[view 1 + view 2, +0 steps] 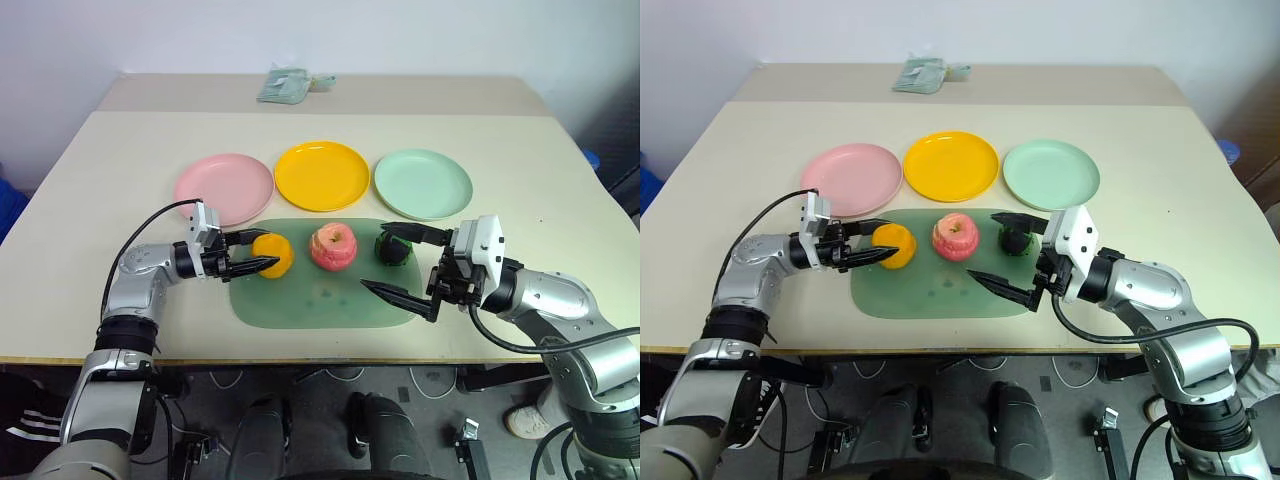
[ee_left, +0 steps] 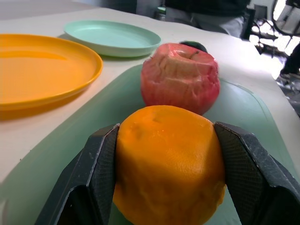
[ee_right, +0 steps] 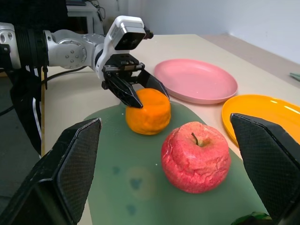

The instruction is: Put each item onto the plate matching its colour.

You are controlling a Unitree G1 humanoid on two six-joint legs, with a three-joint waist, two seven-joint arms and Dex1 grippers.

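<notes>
Translucent green rounded-rectangle mat (image 1: pixel 300 305), on beige table (image 1: pixel 80 200): holds 3 toy fruits in a row.
Yellow-orange round toy fruit (image 1: pixel 273 254): mat's left end, clamped between the left gripper (image 1: pixel 252 252) fingers.
Pink-red toy apple (image 1: pixel 334 246): mat centre, free.
Dark green toy ball (image 1: pixel 392 250): mat's right end, beside the right gripper (image 1: pixel 396 262), whose jaws are spread wide, holding nothing.
Pink (image 1: pixel 224 187), yellow (image 1: pixel 322 175), mint green (image 1: pixel 423 183) round plastic plates: behind mat, bare.

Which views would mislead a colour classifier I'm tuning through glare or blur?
Left wrist view: the orange fruit is sharp, the mint plate softer, the far background washed out. Right wrist view: the gripper's own fingers loom dark and soft. Left eye view: even light, faint sheen on the green mat.
</notes>
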